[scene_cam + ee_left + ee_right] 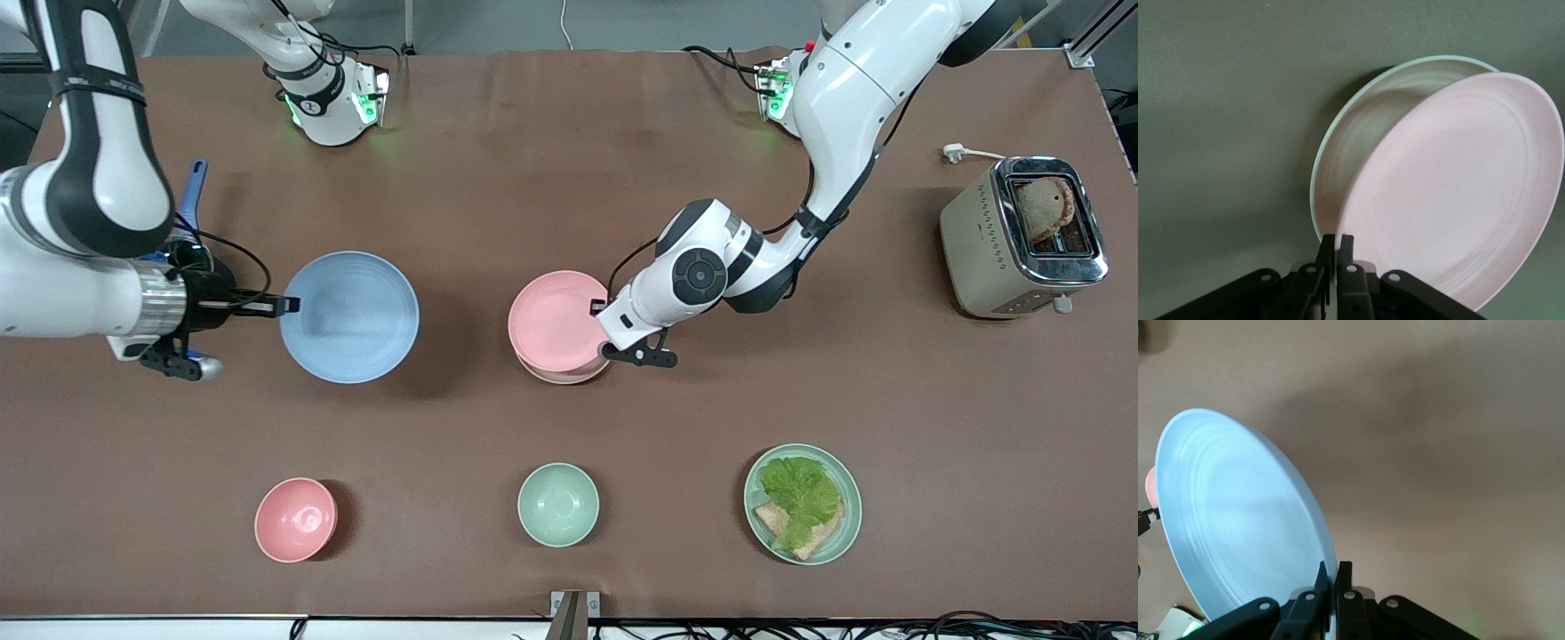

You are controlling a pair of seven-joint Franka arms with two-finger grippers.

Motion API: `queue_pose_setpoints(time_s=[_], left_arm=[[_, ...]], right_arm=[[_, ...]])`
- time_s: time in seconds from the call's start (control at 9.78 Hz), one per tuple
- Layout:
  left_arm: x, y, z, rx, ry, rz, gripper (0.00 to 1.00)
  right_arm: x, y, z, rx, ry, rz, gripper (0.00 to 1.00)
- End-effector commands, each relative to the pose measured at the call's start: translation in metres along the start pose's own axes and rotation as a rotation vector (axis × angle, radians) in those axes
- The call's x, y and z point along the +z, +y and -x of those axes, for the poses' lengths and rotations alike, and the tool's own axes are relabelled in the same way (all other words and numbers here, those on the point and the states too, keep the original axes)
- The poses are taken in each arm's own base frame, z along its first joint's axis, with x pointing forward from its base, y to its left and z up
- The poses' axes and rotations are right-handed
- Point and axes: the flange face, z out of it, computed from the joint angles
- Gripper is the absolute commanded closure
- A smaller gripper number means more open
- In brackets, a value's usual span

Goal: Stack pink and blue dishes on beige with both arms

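Note:
The pale pink plate [556,320] is over the beige plate [562,376], whose edge shows beneath it on the side nearer the camera. My left gripper [597,307] is shut on the pink plate's rim. In the left wrist view the pink plate [1458,193] is tilted above the beige plate [1351,153], pinched by the left gripper [1337,243]. Toward the right arm's end, my right gripper [289,305] is shut on the rim of the light blue plate [349,304], held above the table. The right wrist view shows the blue plate [1238,520] tilted in the right gripper [1335,570].
Along the table's near edge stand a small pink bowl [296,520], a mint-green bowl [558,504] and a mint-green plate [849,524] with lettuce and bread. A toaster [1022,236] holding bread stands at the left arm's end. A blue utensil handle [194,182] lies by the right arm.

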Motion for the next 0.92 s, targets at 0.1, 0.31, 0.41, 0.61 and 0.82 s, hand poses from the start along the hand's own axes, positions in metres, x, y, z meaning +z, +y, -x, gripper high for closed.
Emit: queue_pose_setpoints(time_s=[0.1, 0.31, 0.41, 0.61, 0.82], left_arm=[[0.021, -0.005, -0.003, -0.019, -0.022, -0.02, 0.26], [0.001, -0.004, -0.013, -0.03, 0.015, -0.006, 0.03], [-0.022, -0.008, -0.018, -0.035, 0.043, -0.003, 0.0], [-0.108, -0.014, -0.009, -0.03, 0.071, -0.067, 0.0], [-0.206, -0.06, 0.0, -0.106, 0.108, -0.156, 0.0]], right_arm=[[0.04, -0.03, 0.011, 0.043, 0.013, 0.009, 0.98], [0.055, -0.048, 0.016, 0.059, 0.028, 0.012, 0.99], [0.071, -0.065, 0.02, 0.083, 0.05, 0.019, 0.99], [0.098, -0.105, 0.033, 0.096, 0.082, 0.021, 0.99], [0.154, -0.154, 0.053, 0.109, 0.121, -0.004, 0.98]])
